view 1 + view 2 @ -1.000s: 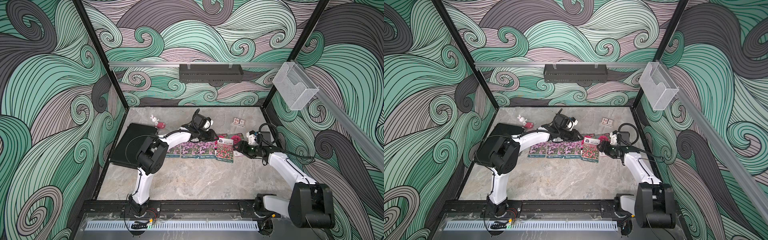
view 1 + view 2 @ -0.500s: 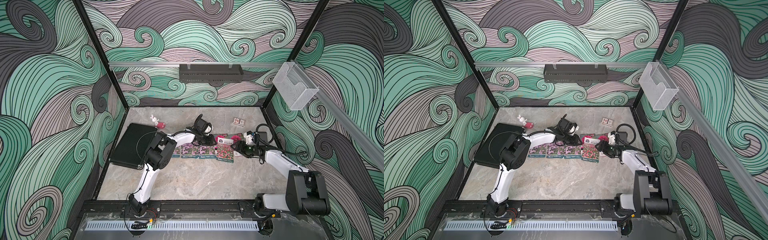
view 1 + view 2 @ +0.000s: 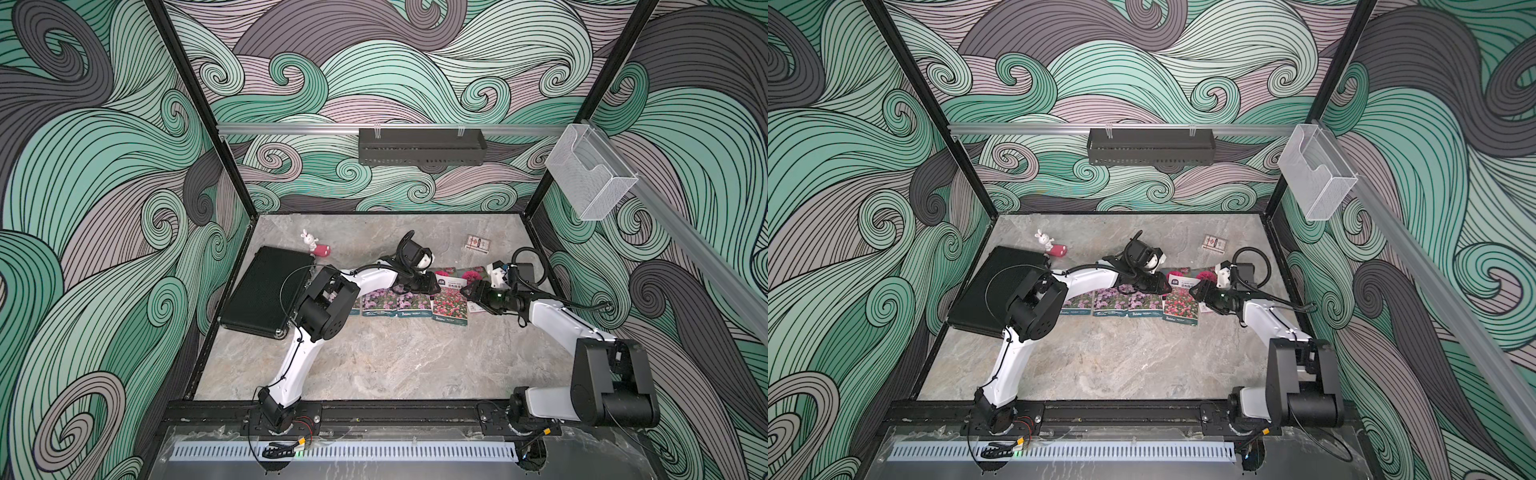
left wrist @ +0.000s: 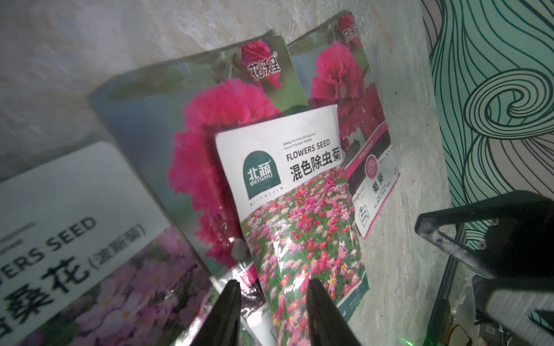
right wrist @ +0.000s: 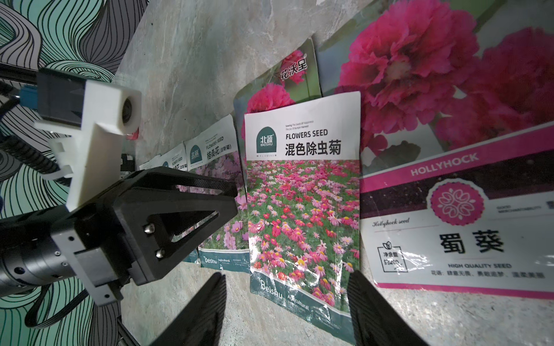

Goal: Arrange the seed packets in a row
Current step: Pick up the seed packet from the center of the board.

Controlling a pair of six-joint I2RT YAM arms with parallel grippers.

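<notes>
Desk (image 3: 374, 365) of grey marble fills the lower middle of both top views. Along its left edge lies a black ribbed slab (image 3: 262, 291). Just right of frame centre the left tool (image 3: 432, 286) and the right tool (image 3: 466, 291) come nearly tip to tip over the seed packets. The left tool (image 4: 272, 287) has its jaws partly apart and grips nothing. The right tool (image 5: 287, 277) is spread wider, also empty, over the right edge of the red-pink mix packet (image 3: 451, 305).

Three purple-pink packets (image 3: 390, 301) lie side by side in a row at frame centre, the leftmost partly hidden by the left arm. The mix packet lies just right of them, slightly tilted. Its top edge overlaps two magenta packets (image 3: 469, 274), which overlap each other just above it in the frame. A small patterned box (image 3: 477, 243) sits apart, above and to the right. A white rabbit figure (image 3: 308, 240) stands at the desk's upper left.
</notes>
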